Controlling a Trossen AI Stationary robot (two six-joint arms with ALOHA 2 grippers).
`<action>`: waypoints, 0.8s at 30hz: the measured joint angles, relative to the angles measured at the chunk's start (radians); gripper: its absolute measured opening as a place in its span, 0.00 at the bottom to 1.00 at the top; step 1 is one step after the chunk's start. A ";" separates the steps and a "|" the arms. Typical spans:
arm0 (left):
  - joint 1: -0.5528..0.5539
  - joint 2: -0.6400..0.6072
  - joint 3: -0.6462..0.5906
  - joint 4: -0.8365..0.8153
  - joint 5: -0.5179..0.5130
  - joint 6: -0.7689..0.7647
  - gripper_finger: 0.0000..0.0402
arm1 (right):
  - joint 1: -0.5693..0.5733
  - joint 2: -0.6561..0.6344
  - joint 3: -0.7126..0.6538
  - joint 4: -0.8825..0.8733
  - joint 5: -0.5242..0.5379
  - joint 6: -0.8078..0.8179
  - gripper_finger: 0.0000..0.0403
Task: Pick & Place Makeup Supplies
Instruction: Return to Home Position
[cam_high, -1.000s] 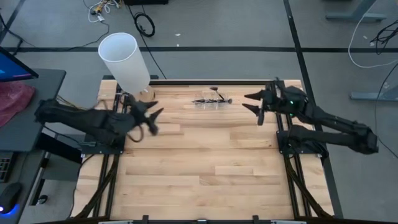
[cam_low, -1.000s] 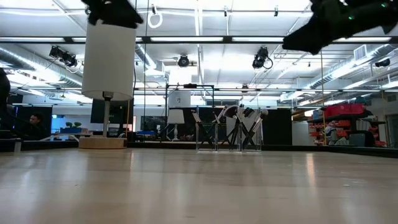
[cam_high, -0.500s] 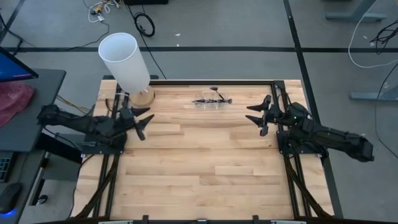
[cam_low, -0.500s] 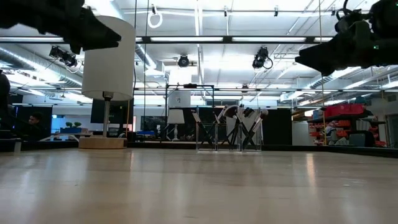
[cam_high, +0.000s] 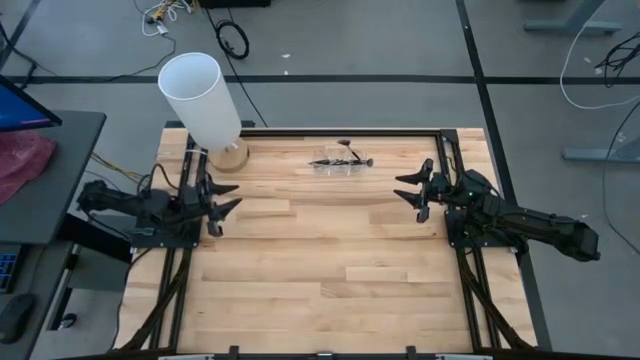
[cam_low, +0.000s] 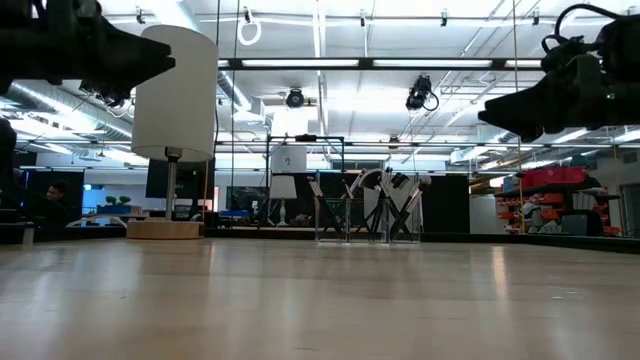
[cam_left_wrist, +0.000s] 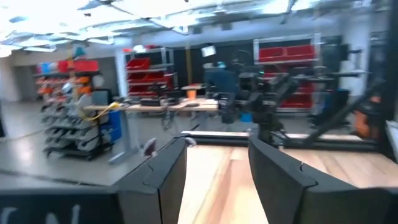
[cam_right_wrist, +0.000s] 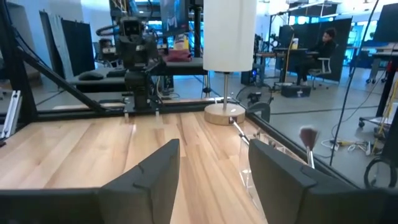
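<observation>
Jaws spread on both arms, nothing held: the left gripper (cam_high: 236, 194) hangs at the middle left of the high view and the right gripper (cam_high: 402, 187) at the middle right. Each wrist view shows bare wood in the gap between its own fingers.

The makeup brushes (cam_high: 345, 155) stand bunched and leaning, heads up, in the transparent organizer (cam_high: 335, 164) at the upper centre of the high view. In the low view they cross one another at mid-frame. The organizer sits near the upper edge of the wooden table (cam_high: 330, 270), well apart from both grippers. At upper left a lamp with a tall white shade (cam_high: 200, 95) rises from a round wooden base (cam_high: 232, 155), near the left gripper.

Risks, as judged: the organizer looks light and top-heavy, so a low sweep of either arm could tip it and scatter the brushes towards the nearby edge. A left-arm swing towards the upper left could strike the lamp.

Open room lies across the centre and lower table, which is bare wood. Black frame rails border the left, right and upper sides.
</observation>
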 joint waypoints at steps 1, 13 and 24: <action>0.000 -0.013 -0.012 -0.001 0.022 0.009 0.44 | 0.000 0.000 0.000 0.002 0.000 -0.001 0.48; 0.008 -0.036 -0.075 0.054 0.081 -0.016 0.44 | 0.000 0.000 0.001 0.000 0.004 -0.027 0.48; 0.008 -0.036 -0.076 0.038 0.019 -0.065 0.44 | 0.000 0.000 0.002 0.000 0.004 -0.027 0.48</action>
